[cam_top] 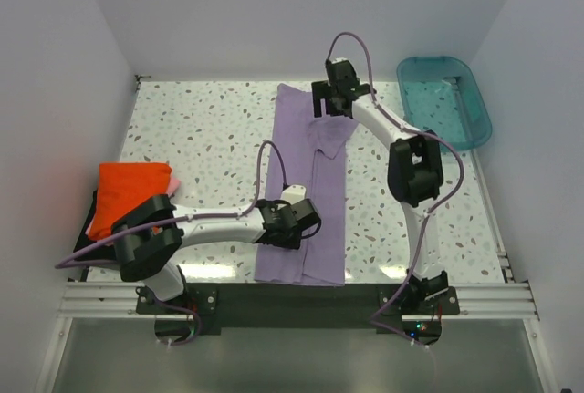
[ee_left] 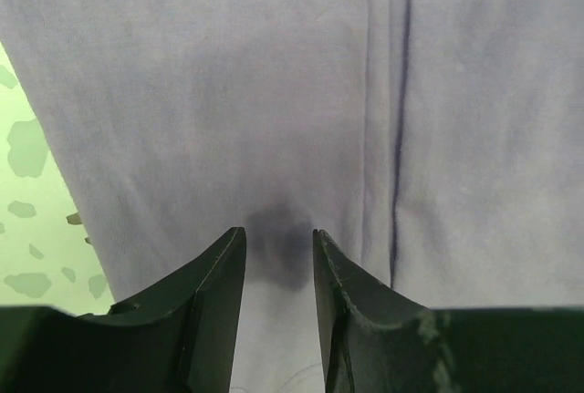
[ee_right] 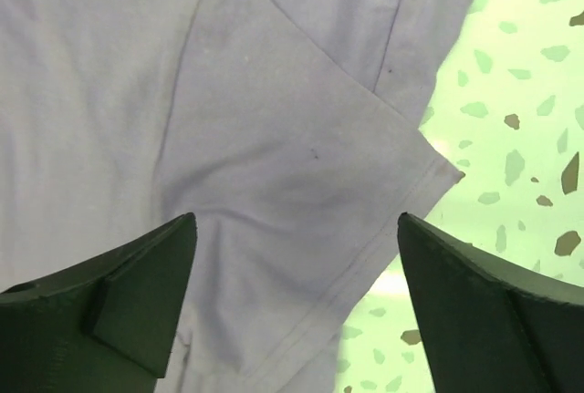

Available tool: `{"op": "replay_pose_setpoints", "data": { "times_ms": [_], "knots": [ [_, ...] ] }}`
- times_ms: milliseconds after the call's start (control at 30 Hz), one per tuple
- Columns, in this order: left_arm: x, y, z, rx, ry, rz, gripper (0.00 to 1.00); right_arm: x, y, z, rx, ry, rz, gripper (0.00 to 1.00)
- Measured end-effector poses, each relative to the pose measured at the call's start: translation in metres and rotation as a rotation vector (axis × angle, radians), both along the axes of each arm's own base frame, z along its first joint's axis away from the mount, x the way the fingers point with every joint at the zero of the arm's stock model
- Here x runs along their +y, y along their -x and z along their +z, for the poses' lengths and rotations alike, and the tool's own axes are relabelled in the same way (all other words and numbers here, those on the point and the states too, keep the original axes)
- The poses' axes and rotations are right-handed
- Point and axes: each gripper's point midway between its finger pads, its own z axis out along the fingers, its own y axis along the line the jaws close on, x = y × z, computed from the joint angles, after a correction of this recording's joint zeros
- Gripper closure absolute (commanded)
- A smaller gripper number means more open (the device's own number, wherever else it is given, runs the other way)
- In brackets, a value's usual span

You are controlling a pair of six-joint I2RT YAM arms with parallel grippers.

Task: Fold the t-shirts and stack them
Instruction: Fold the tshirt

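The lavender t-shirt [cam_top: 315, 183] lies as a long narrow strip down the middle of the table, one sleeve folded over at its far end. My left gripper [cam_top: 288, 225] hovers low over its near left part; in the left wrist view the jaws [ee_left: 279, 233] stand a narrow gap apart over flat cloth [ee_left: 228, 92], pinching nothing. My right gripper [cam_top: 334, 107] is wide open [ee_right: 297, 220] just above the folded sleeve [ee_right: 301, 165]. The orange-red shirt [cam_top: 132, 191] lies folded at the left on a pink one [cam_top: 174, 183] and a dark one [cam_top: 92, 225].
A teal plastic tub [cam_top: 474, 106] stands at the back right. The speckled tabletop [cam_top: 201, 138] shows on both sides of the lavender shirt. White walls close in the left, back and right.
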Motion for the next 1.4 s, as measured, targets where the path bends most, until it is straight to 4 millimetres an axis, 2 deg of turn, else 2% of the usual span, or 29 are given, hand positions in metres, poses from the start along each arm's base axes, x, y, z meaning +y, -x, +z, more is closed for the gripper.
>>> {"op": "replay_pose_setpoints", "data": {
  "times_ms": [67, 100, 200, 300, 400, 533, 600, 667, 767, 800, 933, 1000, 1133, 1200, 1300, 1400],
  "knots": [
    [-0.005, -0.002, 0.006, -0.007, 0.011, -0.002, 0.6, 0.001, -0.001, 0.014, -0.026, -0.03, -0.024, 0.14],
    [-0.008, -0.004, 0.01, -0.012, 0.02, -0.005, 0.6, 0.002, -0.002, 0.018, -0.036, -0.042, -0.035, 0.19],
    [-0.017, -0.008, 0.016, -0.025, 0.045, -0.013, 0.61, 0.003, -0.002, 0.016, -0.034, -0.066, -0.058, 0.3],
    [-0.021, -0.008, 0.01, -0.02, 0.041, -0.03, 0.61, 0.004, -0.002, 0.003, -0.013, -0.077, -0.077, 0.38],
    [-0.023, -0.007, -0.002, -0.003, 0.023, -0.051, 0.61, 0.006, -0.004, -0.019, 0.02, -0.072, -0.088, 0.44],
    [-0.028, -0.005, -0.008, -0.006, 0.022, -0.078, 0.62, 0.007, -0.01, -0.063, 0.081, -0.046, -0.093, 0.49],
    [-0.032, -0.006, -0.008, -0.011, 0.032, -0.082, 0.62, 0.012, -0.021, -0.057, 0.057, -0.061, -0.086, 0.49],
    [-0.033, -0.006, -0.008, -0.014, 0.038, -0.082, 0.62, 0.014, -0.029, -0.058, 0.049, -0.071, -0.084, 0.47],
    [-0.038, -0.009, -0.008, -0.018, 0.045, -0.081, 0.61, 0.013, -0.042, -0.059, 0.038, -0.088, -0.077, 0.38],
    [-0.04, -0.012, -0.008, -0.021, 0.05, -0.077, 0.61, 0.012, -0.045, -0.059, 0.034, -0.092, -0.076, 0.29],
    [-0.047, -0.022, -0.006, -0.017, 0.094, -0.069, 0.57, 0.011, -0.052, -0.057, 0.025, -0.108, -0.057, 0.08],
    [-0.049, -0.026, -0.005, -0.013, 0.112, -0.066, 0.54, 0.011, -0.053, -0.055, 0.026, -0.115, -0.044, 0.01],
    [-0.053, -0.03, -0.002, -0.009, 0.128, -0.082, 0.45, 0.011, -0.053, -0.053, 0.027, -0.12, -0.028, 0.01],
    [-0.053, -0.03, -0.001, -0.012, 0.129, -0.09, 0.45, 0.01, -0.051, -0.048, 0.03, -0.117, -0.024, 0.01],
    [-0.052, -0.031, 0.008, -0.022, 0.138, -0.091, 0.45, 0.007, -0.044, -0.024, 0.024, -0.118, -0.026, 0.01],
    [-0.051, -0.036, 0.037, -0.067, 0.196, -0.075, 0.44, 0.002, -0.025, 0.022, 0.0, -0.141, -0.039, 0.01]
  ]
}}
